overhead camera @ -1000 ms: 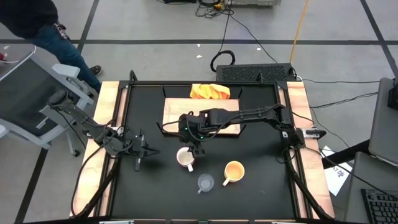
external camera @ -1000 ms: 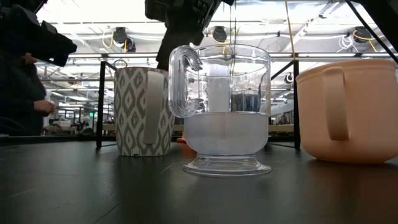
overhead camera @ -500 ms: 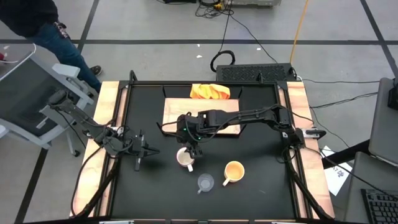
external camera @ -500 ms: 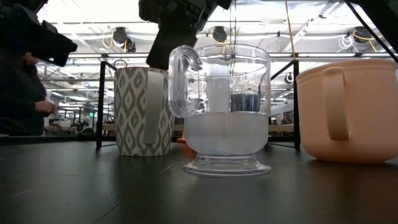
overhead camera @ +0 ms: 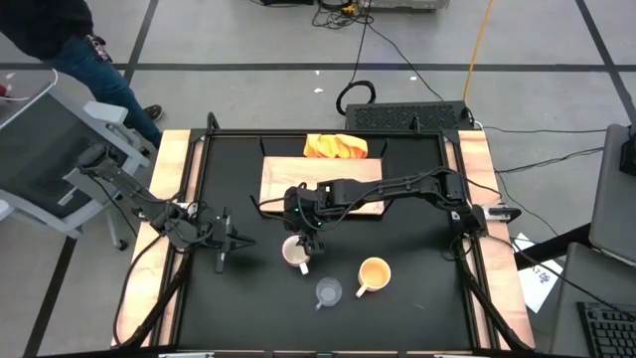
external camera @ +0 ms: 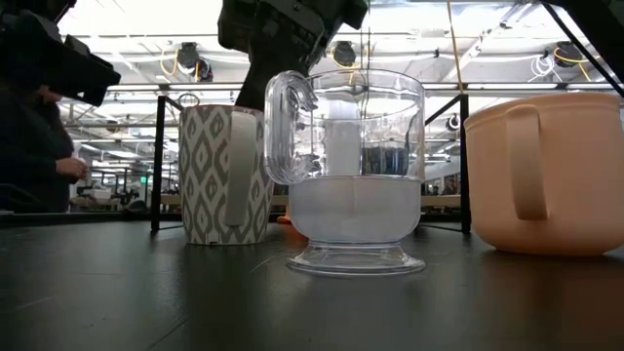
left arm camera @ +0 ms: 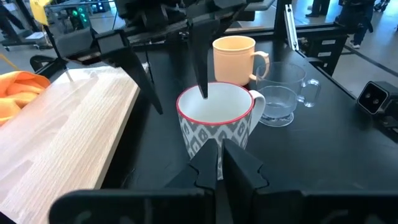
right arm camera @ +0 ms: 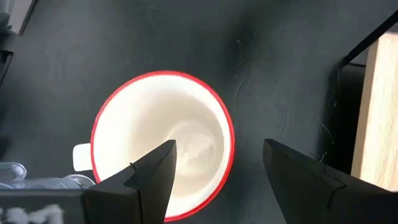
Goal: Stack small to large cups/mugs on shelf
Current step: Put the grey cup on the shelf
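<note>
The white ceramic mug with a grey diamond pattern, a red rim and a side handle (left arm camera: 216, 118) stands upright on the black table top (overhead camera: 248, 298), just in front of the flat light-wood shelf board (overhead camera: 283, 174) and not yet on it. It looks rigid, glazed and therefore slippery, moderately heavy for its size and liable to chip if knocked; the sensible hold is probably across the rim wall, one finger inside and one outside, well clear of the handle. The right gripper (right arm camera: 217, 165) hangs directly above it with its fingers spread wide, one over the mug's mouth and the other outside the wall, touching nothing that can be seen. Near the mug, toward the table's front edge, stand the smaller clear glass cup with a handle (overhead camera: 328, 291) and, beside that, the orange-yellow handled mug (overhead camera: 374, 272), both upright and apart from each other. A crumpled orange-yellow cloth (overhead camera: 336, 147) lies at the board's far edge. The left gripper (overhead camera: 227, 245) waits low at the left of the table, its fingers pressed together and empty, pointing toward the patterned mug.
</note>
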Tool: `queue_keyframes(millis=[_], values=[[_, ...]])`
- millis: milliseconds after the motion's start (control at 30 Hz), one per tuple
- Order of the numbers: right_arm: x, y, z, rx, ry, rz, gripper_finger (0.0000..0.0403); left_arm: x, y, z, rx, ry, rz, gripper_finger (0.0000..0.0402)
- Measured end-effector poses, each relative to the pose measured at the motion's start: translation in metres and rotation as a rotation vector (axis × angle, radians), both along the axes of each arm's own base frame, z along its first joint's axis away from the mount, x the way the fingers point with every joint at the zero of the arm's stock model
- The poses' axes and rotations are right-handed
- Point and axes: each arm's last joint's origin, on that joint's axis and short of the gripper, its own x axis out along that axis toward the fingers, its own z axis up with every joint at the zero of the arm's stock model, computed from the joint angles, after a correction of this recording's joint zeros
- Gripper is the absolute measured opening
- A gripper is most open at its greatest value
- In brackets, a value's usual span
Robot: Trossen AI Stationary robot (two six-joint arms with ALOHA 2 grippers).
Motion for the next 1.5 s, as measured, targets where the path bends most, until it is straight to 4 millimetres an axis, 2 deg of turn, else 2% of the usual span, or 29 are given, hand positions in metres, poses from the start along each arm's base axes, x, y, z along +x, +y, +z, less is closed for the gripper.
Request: queue_keyframes(millis=[333,600,1333,1500], values=[[-0.002,0.0,-0.019,0.002,0.029,0.001,0.0231,0.0,0.0,-0.001,0.003,0.011,0.003,0.0024],[-0.001,0.0,-0.018,-0.003,0.01,0.009,0.0222,0.0,0.0,-0.001,0.002,0.011,0.003,0.0024],[0.001,-0.002,-0.017,0.005,-0.012,-0.01,0.0017,-0.001,0.001,-0.003,0.0,0.031,0.002,0.0024],[0.001,-0.007,-0.016,0.01,-0.012,-0.024,0.0012,-0.001,0.0,-0.003,-0.003,0.032,0.002,0.0024]])
